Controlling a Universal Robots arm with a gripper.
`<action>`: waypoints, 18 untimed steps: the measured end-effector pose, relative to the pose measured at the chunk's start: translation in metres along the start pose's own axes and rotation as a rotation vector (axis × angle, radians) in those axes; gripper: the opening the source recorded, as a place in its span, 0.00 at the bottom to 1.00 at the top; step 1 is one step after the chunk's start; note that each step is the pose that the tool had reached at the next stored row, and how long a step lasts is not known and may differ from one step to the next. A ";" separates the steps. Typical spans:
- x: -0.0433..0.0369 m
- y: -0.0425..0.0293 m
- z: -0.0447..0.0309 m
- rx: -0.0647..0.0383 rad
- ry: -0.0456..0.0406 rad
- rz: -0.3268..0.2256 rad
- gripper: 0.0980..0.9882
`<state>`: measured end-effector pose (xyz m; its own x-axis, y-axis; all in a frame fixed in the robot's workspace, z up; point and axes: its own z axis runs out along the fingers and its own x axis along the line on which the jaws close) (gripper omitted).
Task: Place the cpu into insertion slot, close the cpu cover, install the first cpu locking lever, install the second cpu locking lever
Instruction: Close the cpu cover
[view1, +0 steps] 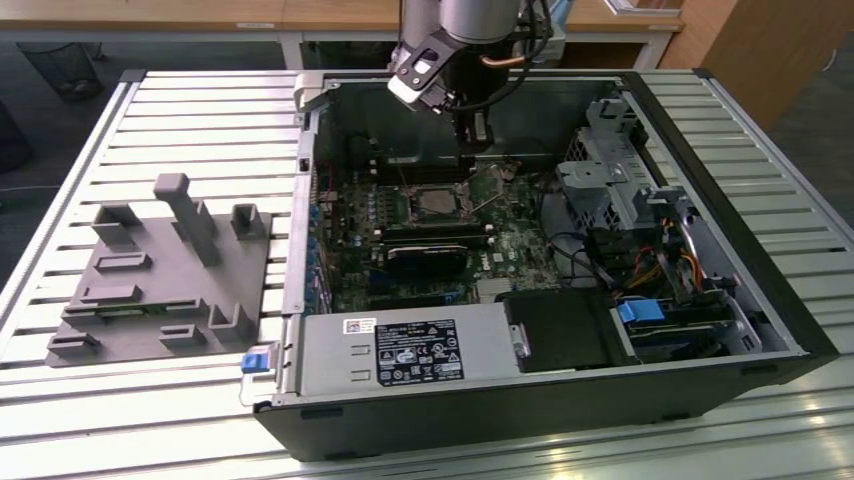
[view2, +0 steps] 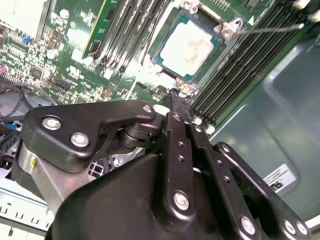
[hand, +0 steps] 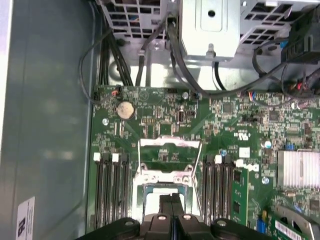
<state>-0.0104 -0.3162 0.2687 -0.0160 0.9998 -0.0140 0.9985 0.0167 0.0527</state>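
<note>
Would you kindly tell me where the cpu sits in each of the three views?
Exterior view: cpu at the green board's middle.
Second wrist view: cpu just beyond the fingers.
First wrist view: cpu partly behind the fingers.
Shared landmark: the black memory slots flanking it.

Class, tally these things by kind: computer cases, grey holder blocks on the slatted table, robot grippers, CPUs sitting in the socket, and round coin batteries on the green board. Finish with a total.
Computer case: 1
Grey holder block: 1
Gripper: 1
CPU: 1
Coin battery: 1
Total: 5
</note>
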 end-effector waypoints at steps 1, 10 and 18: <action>0.0000 0.0019 0.0002 0.000 0.0000 0.000 0.01; -0.0003 0.0261 0.0047 0.002 0.0000 0.000 0.01; -0.0003 0.0347 0.0118 0.002 0.0000 0.000 0.01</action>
<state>0.0248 -0.3161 0.2587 -0.0160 0.9998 -0.0140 0.9985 0.0167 0.0512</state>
